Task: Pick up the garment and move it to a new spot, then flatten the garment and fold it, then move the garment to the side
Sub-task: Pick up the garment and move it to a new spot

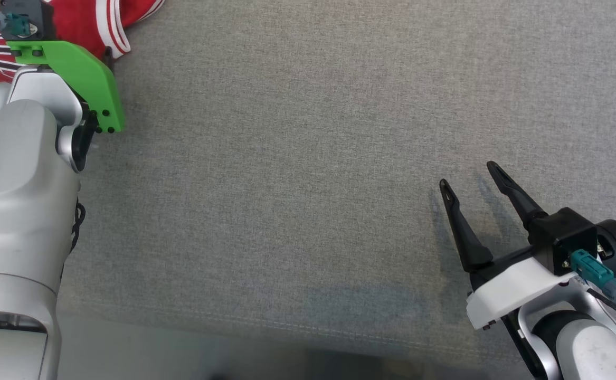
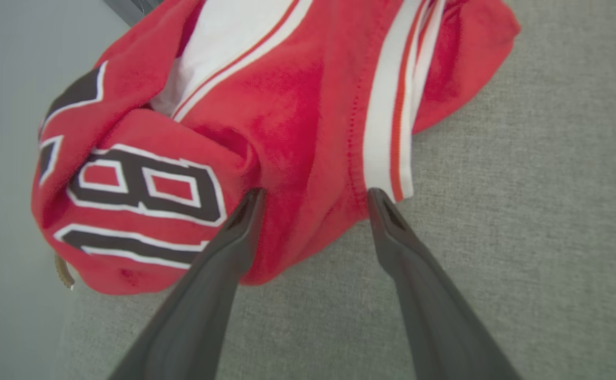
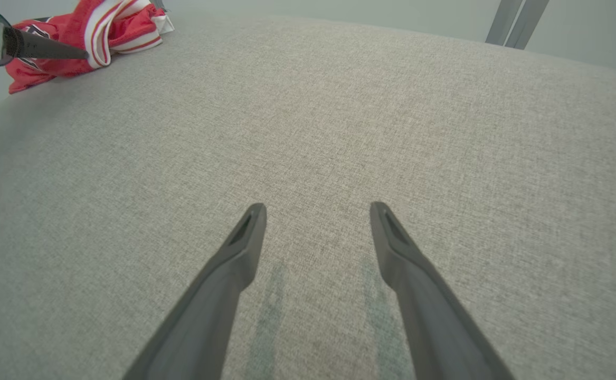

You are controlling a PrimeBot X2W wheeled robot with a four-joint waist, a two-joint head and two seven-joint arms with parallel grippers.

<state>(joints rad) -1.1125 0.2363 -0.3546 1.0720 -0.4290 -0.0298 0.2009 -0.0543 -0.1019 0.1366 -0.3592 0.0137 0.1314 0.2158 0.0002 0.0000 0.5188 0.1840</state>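
The garment (image 2: pixel 297 105) is a crumpled red jersey with white and orange stripes and black-and-white lettering. It lies bunched at the far left corner of the grey surface (image 1: pixel 308 158), seen in the head view as the garment (image 1: pixel 86 21) and in the right wrist view as the garment (image 3: pixel 75 37). My left gripper (image 2: pixel 315 198) is open, its fingertips straddling the near edge of the cloth, nothing pinched. My right gripper (image 1: pixel 468 174) stands open over bare fabric at the lower right, far from the garment.
The grey fabric surface drops off at its near edge (image 1: pixel 286 327) and at the left edge (image 2: pixel 70 316) beside the garment. Metal legs (image 3: pixel 513 21) stand beyond the far side. My left arm's green bracket (image 1: pixel 81 74) covers part of the garment.
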